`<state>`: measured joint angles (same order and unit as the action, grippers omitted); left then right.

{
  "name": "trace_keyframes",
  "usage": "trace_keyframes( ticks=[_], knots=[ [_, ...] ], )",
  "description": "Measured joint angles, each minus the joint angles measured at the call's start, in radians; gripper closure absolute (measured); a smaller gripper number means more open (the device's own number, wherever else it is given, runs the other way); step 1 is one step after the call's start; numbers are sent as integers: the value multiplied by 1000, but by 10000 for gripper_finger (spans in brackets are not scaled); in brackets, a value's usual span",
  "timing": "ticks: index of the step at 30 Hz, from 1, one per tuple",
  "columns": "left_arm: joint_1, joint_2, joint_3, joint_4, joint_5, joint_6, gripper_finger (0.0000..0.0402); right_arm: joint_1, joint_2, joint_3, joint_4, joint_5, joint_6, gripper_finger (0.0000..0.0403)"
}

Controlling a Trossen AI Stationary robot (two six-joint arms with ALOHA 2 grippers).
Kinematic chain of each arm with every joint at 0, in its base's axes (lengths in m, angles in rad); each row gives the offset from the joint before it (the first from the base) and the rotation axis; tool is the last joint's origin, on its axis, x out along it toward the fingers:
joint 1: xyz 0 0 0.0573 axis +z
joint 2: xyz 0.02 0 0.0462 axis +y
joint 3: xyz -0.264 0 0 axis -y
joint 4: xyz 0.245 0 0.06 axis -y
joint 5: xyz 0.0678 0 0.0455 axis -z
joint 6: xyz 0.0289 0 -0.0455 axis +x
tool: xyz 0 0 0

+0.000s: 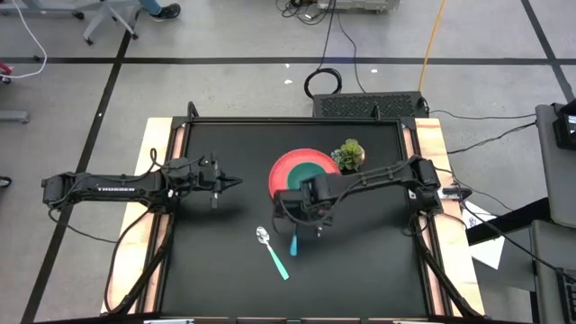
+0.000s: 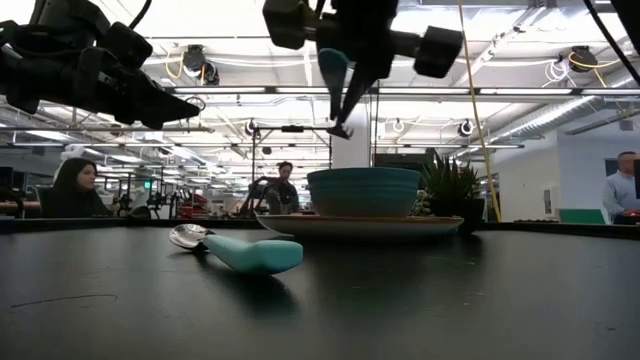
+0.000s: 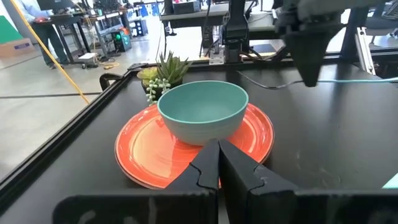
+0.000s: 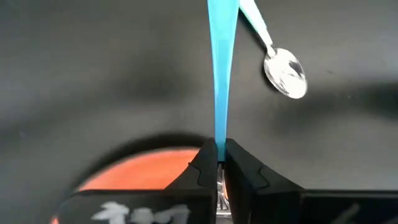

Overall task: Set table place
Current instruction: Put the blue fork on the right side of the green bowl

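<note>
- Flat round red plate (image 1: 290, 171) is already carrying the teal bowl (image 1: 312, 168); silver teal-handled spoon (image 1: 272, 250) is lying near it.
- Right gripper (image 4: 219, 163) is pinching a teal-handled utensil (image 4: 221, 68) above the table beside the plate, not yet placed.
- Left gripper (image 3: 217, 163) is waiting well away from the plate, jaws closed.

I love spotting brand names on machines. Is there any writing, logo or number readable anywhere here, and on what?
"TROSSEN": white letters along the left arm, read in the high view, small but legible.
White lettering on the right gripper housing, in the right wrist view: too blurred and cropped to read.
Nothing is written on the red plate, teal bowl or spoon.
</note>
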<state>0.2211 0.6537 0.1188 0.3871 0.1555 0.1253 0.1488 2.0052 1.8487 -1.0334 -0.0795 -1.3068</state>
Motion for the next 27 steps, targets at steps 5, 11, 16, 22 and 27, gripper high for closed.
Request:
trace_keyframes(
  ticks=[5,11,16,22,27],
  knots=[
    [0,0,0,10,0,-7,387,51,0,-45,-5,0,43,403],
    [0,0,0,9,0,-25,387,96,1,-116,16,23,91,403],
    [0,0,0,7,0,-26,387,148,1,-157,27,79,106,403],
    [0,0,0,7,0,-27,387,187,1,-164,59,82,154,403],
    [0,0,0,6,0,-31,387,195,1,-164,95,41,195,403]
  ],
)
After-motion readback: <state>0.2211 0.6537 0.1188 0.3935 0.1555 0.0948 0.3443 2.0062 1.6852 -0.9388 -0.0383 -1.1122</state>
